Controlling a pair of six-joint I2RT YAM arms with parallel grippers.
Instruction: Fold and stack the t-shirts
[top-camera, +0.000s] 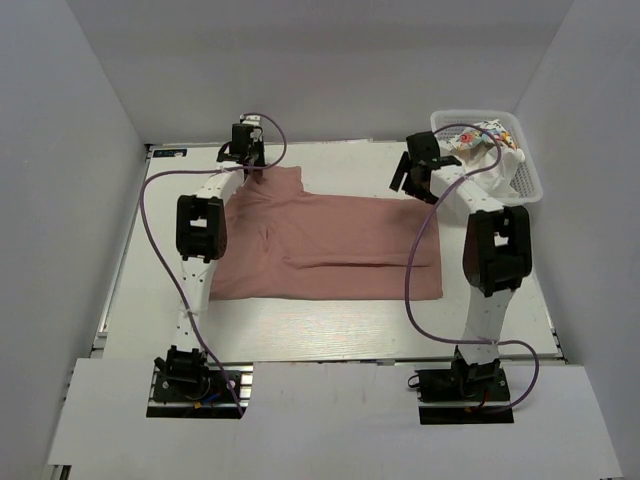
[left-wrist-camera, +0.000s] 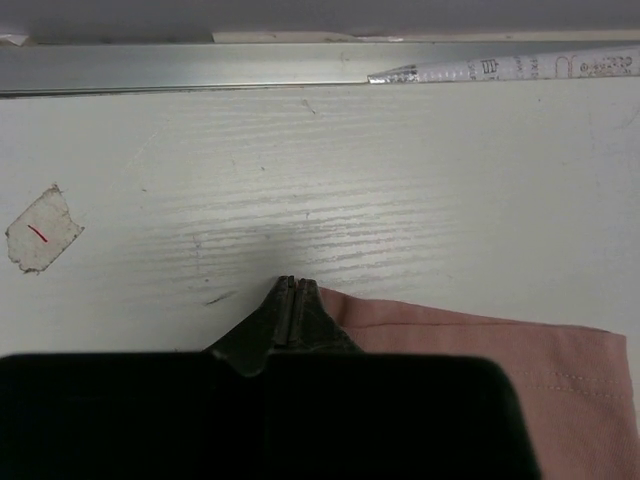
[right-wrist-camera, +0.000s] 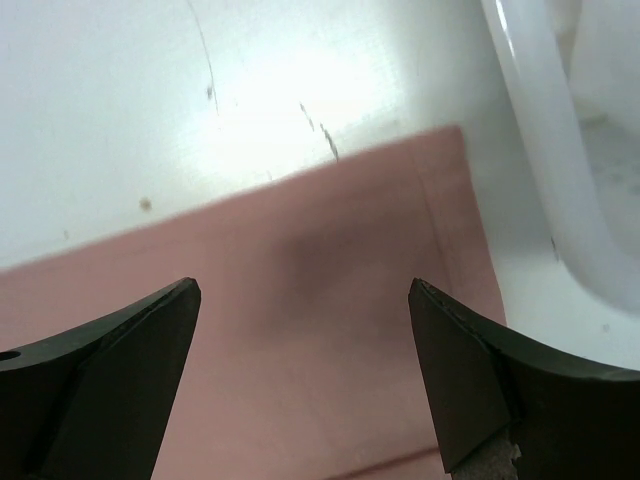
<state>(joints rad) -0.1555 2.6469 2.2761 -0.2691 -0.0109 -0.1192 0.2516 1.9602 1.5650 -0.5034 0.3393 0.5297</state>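
- Left gripper (left-wrist-camera: 290, 300) pinched tight, apparently nipping the pink t-shirt (left-wrist-camera: 480, 350) corner at its tips.
- Right gripper (right-wrist-camera: 300, 290) spread wide above pink cloth, basket (right-wrist-camera: 540, 150) to its right.

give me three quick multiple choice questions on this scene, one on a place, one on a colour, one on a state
1. Where does the white basket stand?
A) far right corner of the table
B) near left corner
C) between the arm bases

2. What colour is the spread t-shirt?
A) white
B) dusty pink
C) blue

3. How is the right gripper?
A) shut on cloth
B) open above the spread t-shirt
C) inside the basket

Answers:
1 A, the top view shows it at the far right edge.
2 B, pink cloth covers the table's middle.
3 B, its wrist view shows the jaws wide apart over pink cloth.
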